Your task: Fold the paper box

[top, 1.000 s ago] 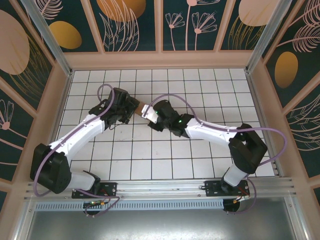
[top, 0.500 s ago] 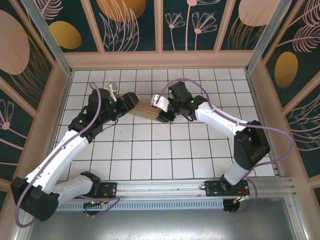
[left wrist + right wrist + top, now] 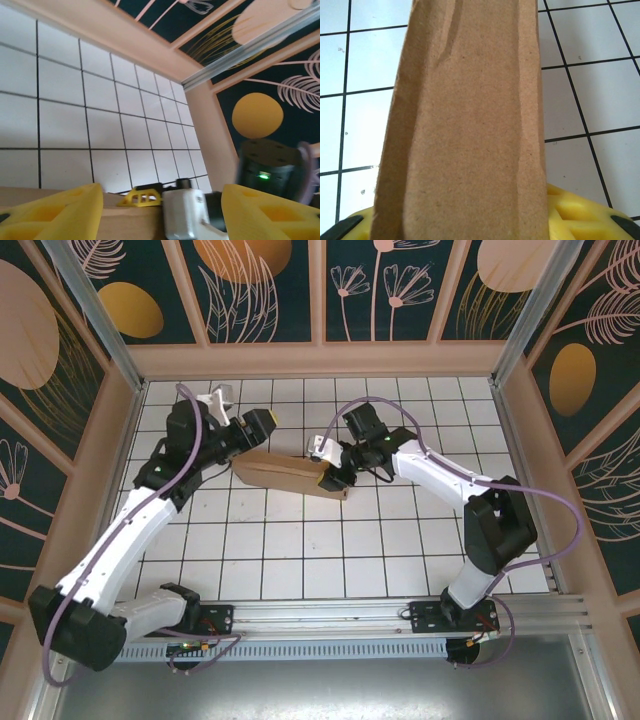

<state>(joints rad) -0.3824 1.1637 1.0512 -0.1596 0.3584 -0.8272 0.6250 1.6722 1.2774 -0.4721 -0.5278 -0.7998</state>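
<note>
While my right fingers (image 3: pixel 580 216) are clamping the seemingly mostly folded paper box (image 3: pixel 282 473), my left fingers (image 3: pixel 50 215) are hovering open, final tucking likely pending.

The left arm (image 3: pixel 125 530) and right arm (image 3: pixel 440 472) had white shells, black joints, looping lilac cables (image 3: pixel 575 528) and yellow fingers (image 3: pixel 55 212).

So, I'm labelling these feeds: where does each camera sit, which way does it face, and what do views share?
Top external: above and behind the bases, looking down on the tiled table; both arms, the left gripper and the right gripper at the paper box.
Left wrist: on the left arm, facing across the tiles toward the wall; its yellow fingers at the bottom corners, the right arm beyond.
Right wrist: on the right arm, looking down along the box; a yellow finger below.
Shared: all three show the box.
</note>
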